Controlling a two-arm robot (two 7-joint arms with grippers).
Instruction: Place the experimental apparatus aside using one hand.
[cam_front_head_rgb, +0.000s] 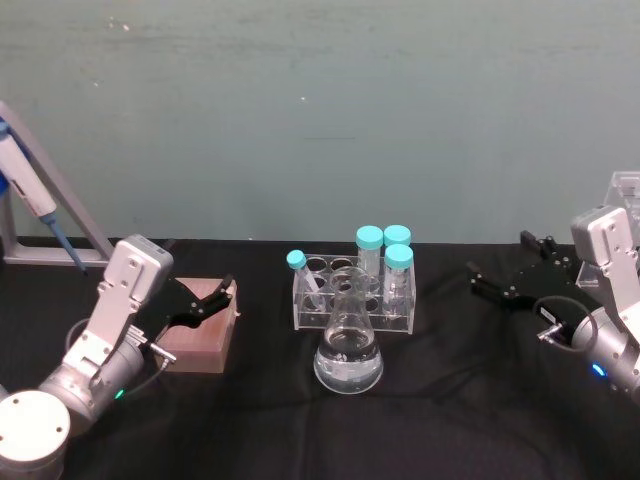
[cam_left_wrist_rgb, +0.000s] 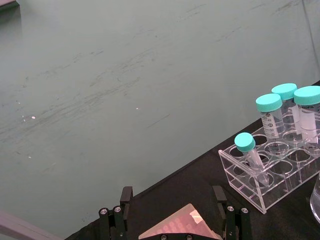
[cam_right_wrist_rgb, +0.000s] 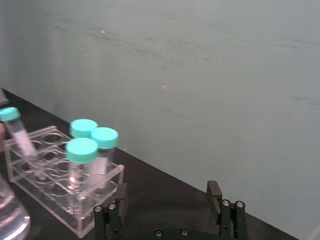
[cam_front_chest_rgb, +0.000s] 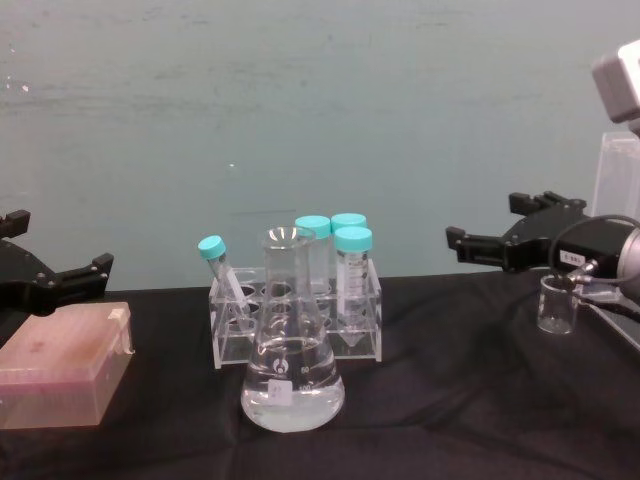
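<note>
Conical flask (cam_front_chest_rgb: 292, 385) with clear liquid stands between the two sets of jaws, well apart from both. Its neck hides part of the clear tube rack (cam_front_chest_rgb: 362, 335) just behind it. Three teal-capped tubes (cam_front_chest_rgb: 352, 275) stand upright at the rack's end toward the right gripper (cam_right_wrist_rgb: 167, 189), and a fourth tube (cam_front_chest_rgb: 222, 272) leans at the end toward the left gripper (cam_left_wrist_rgb: 172, 194). Both grippers' jaws gape wide and hold nothing.

The left jaws hover over a pink box (cam_front_chest_rgb: 60, 375); in the left wrist view one of its corners shows between them. A small beaker (cam_front_chest_rgb: 555, 305) stands below the right gripper's body, back from its fingertips; whether they touch cannot be told. A clear acrylic stand (cam_front_head_rgb: 627, 192) is cut off at the frame edge beside the right arm, its contents unreadable.
</note>
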